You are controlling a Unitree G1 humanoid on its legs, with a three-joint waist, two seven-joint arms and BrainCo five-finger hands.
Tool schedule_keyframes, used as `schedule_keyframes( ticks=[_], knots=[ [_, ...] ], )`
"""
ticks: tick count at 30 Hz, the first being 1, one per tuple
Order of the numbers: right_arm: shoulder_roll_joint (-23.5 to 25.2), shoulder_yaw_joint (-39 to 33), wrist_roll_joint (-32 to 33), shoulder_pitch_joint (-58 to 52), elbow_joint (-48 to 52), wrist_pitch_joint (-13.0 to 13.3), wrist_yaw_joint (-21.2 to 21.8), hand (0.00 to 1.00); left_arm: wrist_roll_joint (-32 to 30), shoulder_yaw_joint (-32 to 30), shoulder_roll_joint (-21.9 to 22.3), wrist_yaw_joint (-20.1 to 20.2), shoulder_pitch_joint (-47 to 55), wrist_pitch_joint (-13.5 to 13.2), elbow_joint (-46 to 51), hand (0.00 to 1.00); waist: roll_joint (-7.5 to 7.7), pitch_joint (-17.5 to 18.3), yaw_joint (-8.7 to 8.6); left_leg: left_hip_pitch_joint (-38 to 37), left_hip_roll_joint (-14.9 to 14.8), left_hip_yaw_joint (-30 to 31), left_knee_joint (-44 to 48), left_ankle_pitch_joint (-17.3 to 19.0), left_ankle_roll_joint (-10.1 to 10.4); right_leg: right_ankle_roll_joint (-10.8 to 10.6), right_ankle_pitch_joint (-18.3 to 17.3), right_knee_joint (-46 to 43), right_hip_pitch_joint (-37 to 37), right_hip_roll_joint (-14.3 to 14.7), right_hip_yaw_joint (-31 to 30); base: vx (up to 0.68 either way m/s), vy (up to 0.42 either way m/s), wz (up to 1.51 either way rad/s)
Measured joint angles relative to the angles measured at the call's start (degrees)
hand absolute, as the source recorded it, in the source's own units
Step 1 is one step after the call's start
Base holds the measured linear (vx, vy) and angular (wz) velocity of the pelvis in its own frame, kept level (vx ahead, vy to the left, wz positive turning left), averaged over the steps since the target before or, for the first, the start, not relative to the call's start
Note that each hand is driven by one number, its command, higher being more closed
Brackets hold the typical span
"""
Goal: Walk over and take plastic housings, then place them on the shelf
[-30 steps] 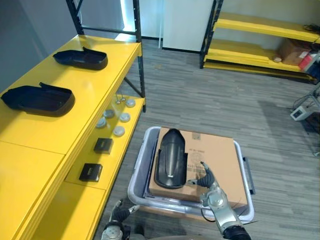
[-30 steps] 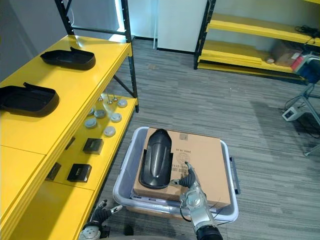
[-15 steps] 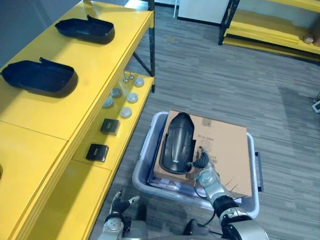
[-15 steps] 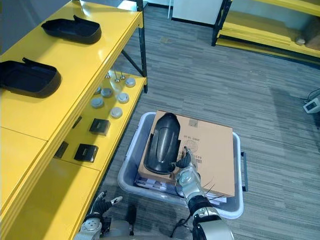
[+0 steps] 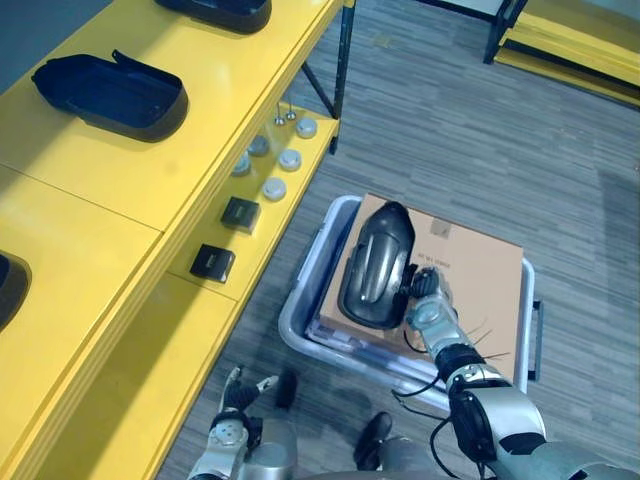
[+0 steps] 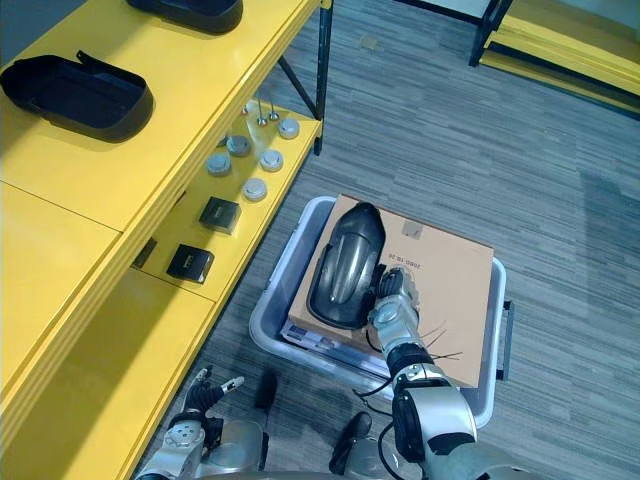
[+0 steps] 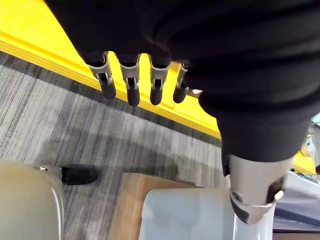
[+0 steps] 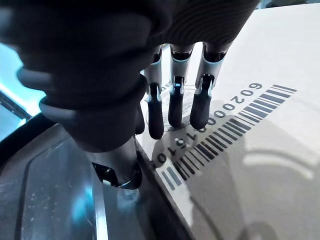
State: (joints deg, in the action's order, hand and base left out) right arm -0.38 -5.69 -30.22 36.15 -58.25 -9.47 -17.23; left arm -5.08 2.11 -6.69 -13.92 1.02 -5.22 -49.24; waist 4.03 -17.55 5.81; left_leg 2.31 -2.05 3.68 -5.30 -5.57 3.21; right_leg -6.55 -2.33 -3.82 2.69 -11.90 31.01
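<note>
A black plastic housing [image 5: 376,268] lies lengthwise on a cardboard box [image 5: 482,280] inside a grey bin [image 5: 296,312]. My right hand [image 5: 427,306] is at the housing's near right edge. In the right wrist view its fingers [image 8: 174,107] curl down onto the cardboard beside the housing [image 8: 55,200], and its thumb [image 8: 118,172] presses on the housing's rim, so the rim is between them but not yet pinched. My left hand [image 5: 236,418] hangs low by the yellow shelf's front, with fingers [image 7: 131,85] straight and nothing in them.
The yellow shelf top [image 5: 150,170] on the left carries three more black housings [image 5: 112,94] [image 5: 222,10]. Its lower level [image 5: 262,232] holds several small round parts [image 5: 272,186] and two black boxes [image 5: 240,214]. Grey carpet lies to the right of the bin.
The camera has tilted down and come closer. My right hand has reached the housing's edge and its fingers are closing beside the rim. The left hand stays open.
</note>
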Motion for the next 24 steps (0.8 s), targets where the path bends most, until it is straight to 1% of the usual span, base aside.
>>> schedule_keyframes(
  ticks=[3, 6, 9, 12, 14, 15, 17, 18, 19, 22, 24],
  knots=[
    [1.39, 0.15, 1.26, -0.04, 0.02, 0.65, 0.85, 1.0, 0.15, -0.01, -0.28, -0.04, -0.05, -0.01, 0.17, 0.0, 0.67, -0.4, -0.02, -0.9, 0.01, -1.74, 0.0, 0.09, 0.13, 0.01, 0.01, 0.16, 0.34, -0.07, -1.24, 0.05, -0.009, -0.17],
    [1.73, 0.56, 2.69, -0.23, 0.03, 0.73, 1.13, 1.0, 0.44, 0.02, -0.25, -0.03, -0.02, 0.04, 0.12, 0.0, 0.78, -0.45, -0.21, -1.93, 0.09, -2.33, -0.01, 0.41, 0.59, 0.01, 0.01, 0.37, 1.21, -0.17, -1.53, 0.02, -0.005, -0.09],
    [2.32, 1.78, 3.45, -1.06, 1.86, 0.68, 1.16, 1.0, 0.5, -0.02, -0.25, -0.04, 0.03, 0.07, 0.1, 0.0, 0.84, -0.44, -0.29, -2.49, 0.09, -2.45, -0.04, 0.45, 0.62, -0.09, 0.09, 0.94, 1.98, -0.11, -1.57, -0.01, -0.004, 0.0],
    [2.61, 3.7, 3.85, -4.94, 8.86, 0.61, 1.1, 1.0, 0.64, -0.15, -0.2, -0.11, 0.07, 0.34, 0.15, 0.0, 0.89, -0.41, -0.33, -2.71, 0.0, -2.66, -0.06, 0.46, 0.62, -0.13, 0.25, 0.95, 2.08, -0.07, -1.84, -0.04, -0.006, -0.04],
    [2.68, 4.92, 3.86, -10.13, 17.45, 0.59, 1.07, 1.0, 1.11, -0.57, -0.13, -0.19, 0.18, 0.46, 0.16, 0.0, 0.96, -0.37, -0.44, -3.07, 0.01, -3.13, -0.07, 0.46, 0.61, -0.24, 0.46, 0.97, 2.17, -0.18, -2.46, -0.04, 0.002, -0.1],
    [2.68, 5.0, 3.83, -11.45, 19.68, 0.59, 1.05, 1.0, 1.14, -0.6, -0.13, -0.27, 0.21, 0.46, 0.17, 0.0, 0.97, -0.35, -0.49, -3.15, 0.01, -3.21, -0.07, 0.46, 0.61, -0.28, 0.53, 0.98, 2.19, -0.22, -2.56, -0.04, 0.003, -0.06],
    [2.52, 4.76, 3.65, -15.95, 26.92, 0.63, 0.77, 1.0, 2.04, -1.32, -0.05, -0.42, 0.38, 0.47, 0.46, 0.0, 1.22, -0.18, -0.97, -3.2, 0.03, -3.21, -0.07, 0.46, 0.61, -0.51, 0.82, 1.08, 2.26, -0.25, -2.61, -0.05, 0.003, -0.01],
    [2.54, 4.59, 3.65, -16.59, 27.88, 0.63, 0.71, 1.0, 2.18, -1.66, 0.0, -0.46, 0.44, 0.47, 0.56, 0.0, 1.31, -0.12, -1.13, -3.21, 0.05, -3.2, -0.07, 0.46, 0.6, -0.55, 0.85, 1.08, 2.28, -0.25, -2.6, -0.05, 0.004, 0.03],
    [2.64, 4.24, 3.65, -18.32, 30.3, 0.66, 0.45, 1.0, 2.21, -2.35, 0.08, -0.7, 0.87, 0.47, 1.22, 0.0, 1.52, 0.11, -1.79, -3.23, 0.06, -3.11, -0.06, 0.45, 0.6, -0.6, 0.91, 1.09, 2.36, -0.25, -2.55, -0.05, 0.002, 0.02],
    [2.54, 3.14, 3.66, -23.01, 36.13, 1.18, -0.95, 1.0, 2.21, -2.65, 0.31, -1.28, 3.22, 0.43, 6.75, 0.0, 1.89, 0.65, -1.94, -4.18, 0.1, -2.92, -0.07, 0.45, 0.59, -0.87, 1.17, 1.65, 3.64, -0.21, -2.41, -0.04, -0.003, 0.03],
    [2.3, 1.37, 3.76, -26.16, 40.26, 2.11, -1.79, 1.0, 2.22, -2.55, 1.06, -1.41, 5.49, 0.25, 14.03, 0.0, 1.62, 1.76, -1.99, -3.94, 0.0, -2.28, -0.07, 0.5, 0.56, -0.88, 1.25, 1.9, 3.87, -0.14, -1.85, -0.05, -0.016, 0.12]
  ],
)
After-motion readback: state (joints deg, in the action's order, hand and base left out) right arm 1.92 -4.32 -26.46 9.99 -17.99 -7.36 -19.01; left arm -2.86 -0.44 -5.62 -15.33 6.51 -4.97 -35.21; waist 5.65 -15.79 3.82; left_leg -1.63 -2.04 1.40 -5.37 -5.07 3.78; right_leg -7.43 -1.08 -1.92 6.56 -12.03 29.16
